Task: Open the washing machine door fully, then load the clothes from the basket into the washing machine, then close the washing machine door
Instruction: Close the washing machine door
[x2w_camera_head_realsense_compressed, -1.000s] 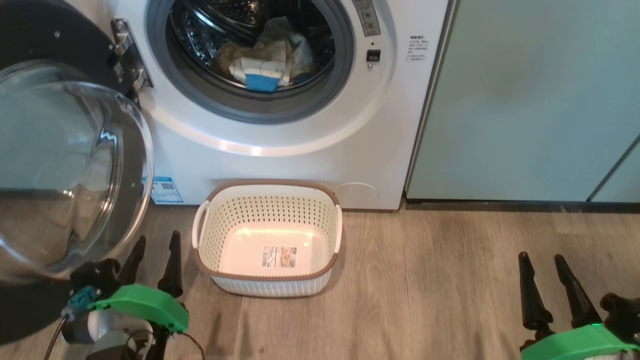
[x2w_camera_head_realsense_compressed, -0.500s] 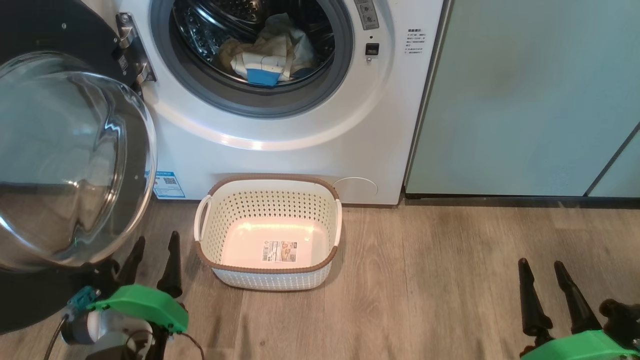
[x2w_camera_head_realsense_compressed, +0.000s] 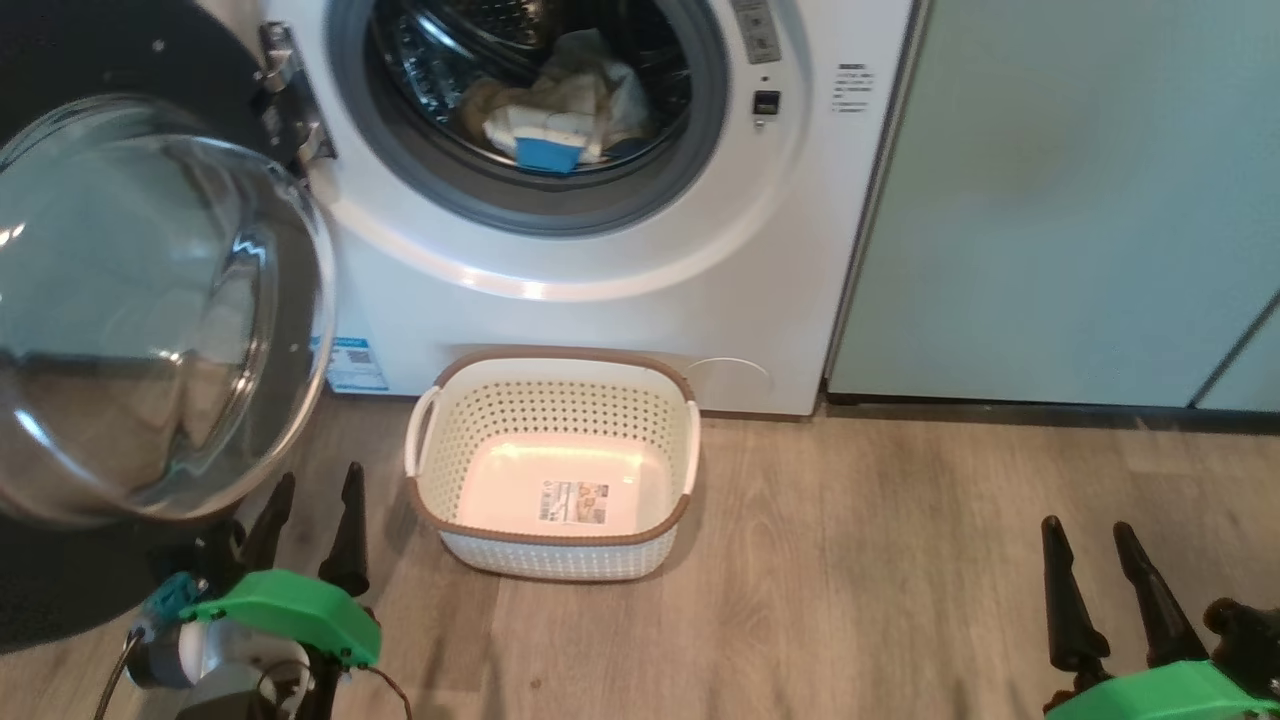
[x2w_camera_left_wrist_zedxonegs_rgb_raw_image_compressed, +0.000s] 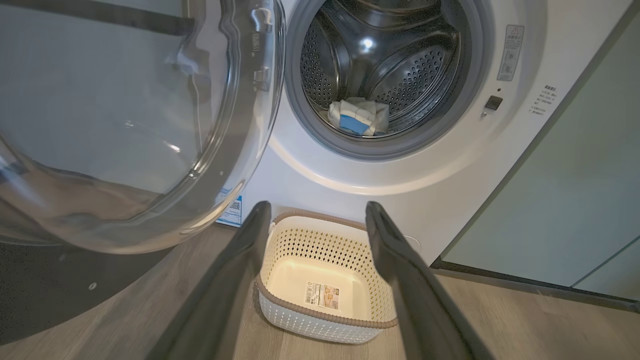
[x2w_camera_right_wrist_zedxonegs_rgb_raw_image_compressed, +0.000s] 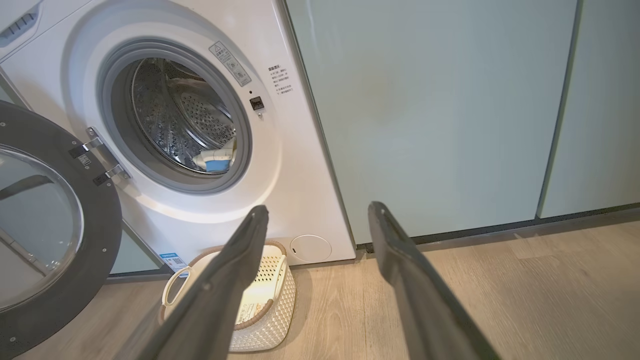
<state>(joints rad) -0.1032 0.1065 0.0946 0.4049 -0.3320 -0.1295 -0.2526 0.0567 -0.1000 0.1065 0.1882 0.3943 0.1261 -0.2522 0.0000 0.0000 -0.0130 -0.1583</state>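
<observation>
Head view: washing machine door (x2w_camera_head_realsense_compressed: 150, 300) hanging open at left; clothes (x2w_camera_head_realsense_compressed: 560, 110) lying inside washing machine (x2w_camera_head_realsense_compressed: 620, 290); basket (x2w_camera_head_realsense_compressed: 560, 538) sitting on floor (x2w_camera_head_realsense_compressed: 900, 560) just before it, base bare. Left gripper (x2w_camera_head_realsense_compressed: 318, 478) released, near door; right gripper (x2w_camera_head_realsense_compressed: 1085, 525) released, far right.
Left wrist view: fingers (x2w_camera_left_wrist_zedxonegs_rgb_raw_image_compressed: 232, 280) framing basket.
Right wrist view: fingers (x2w_camera_right_wrist_zedxonegs_rgb_raw_image_compressed: 225, 290) apart, facing cabinet (x2w_camera_right_wrist_zedxonegs_rgb_raw_image_compressed: 425, 100).

Wood floor (x2w_camera_head_realsense_compressed: 900, 560): cream basket (x2w_camera_head_realsense_compressed: 545, 562) standing just before washing machine (x2w_camera_head_realsense_compressed: 600, 320).
</observation>
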